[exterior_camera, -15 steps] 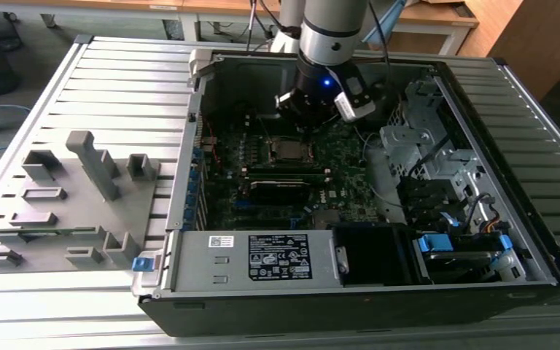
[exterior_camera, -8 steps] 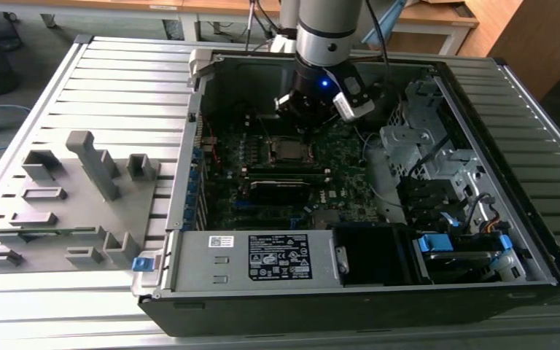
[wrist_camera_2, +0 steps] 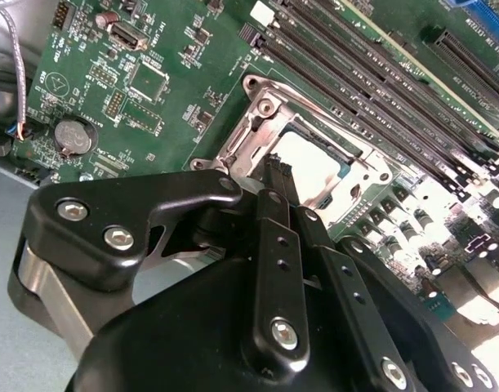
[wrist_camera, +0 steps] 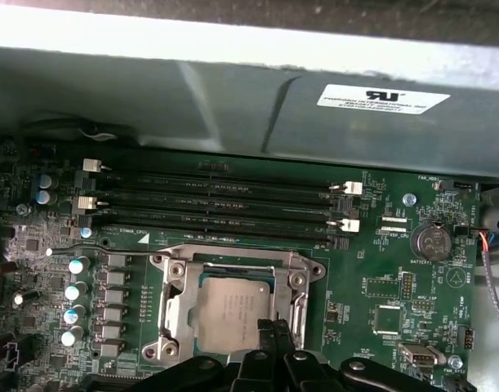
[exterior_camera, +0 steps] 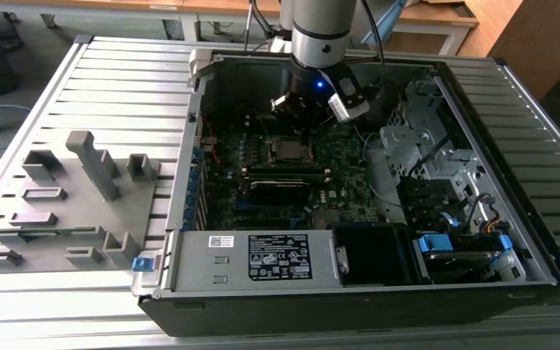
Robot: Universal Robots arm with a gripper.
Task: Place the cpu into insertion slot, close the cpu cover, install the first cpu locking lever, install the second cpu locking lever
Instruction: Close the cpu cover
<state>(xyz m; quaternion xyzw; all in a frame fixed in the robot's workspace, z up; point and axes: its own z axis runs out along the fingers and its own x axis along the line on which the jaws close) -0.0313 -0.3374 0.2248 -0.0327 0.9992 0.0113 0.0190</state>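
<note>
While my fingers [wrist_camera_2: 274, 173] sit pressed together, holding nothing, their tips hang over one edge of the cpu [wrist_camera: 233, 306]. Touching or not, I cannot tell. The cpu lies flat in the insertion slot [exterior_camera: 271, 150], dull silver top up. The cpu cover [wrist_camera: 177, 298] is down around it, its window framing the chip. A thin metal rod [wrist_camera: 102, 245] runs off one corner of the cover, alongside the nearest memory slot. Latched or loose, I cannot tell.

Beyond: long dark memory slots [wrist_camera: 216, 200] and a coin cell [wrist_camera: 434, 241] on the green board [wrist_camera: 372, 286].

In the exterior view, my arm [exterior_camera: 319, 33] stands at upper centre of the frame, over the open computer case [exterior_camera: 513, 117], with the slot at mid-frame. Lower centre, a power supply [exterior_camera: 251, 255]. Left of frame, a grey fixture [exterior_camera: 76, 197] on the slatted surface [exterior_camera: 114, 73].
</note>
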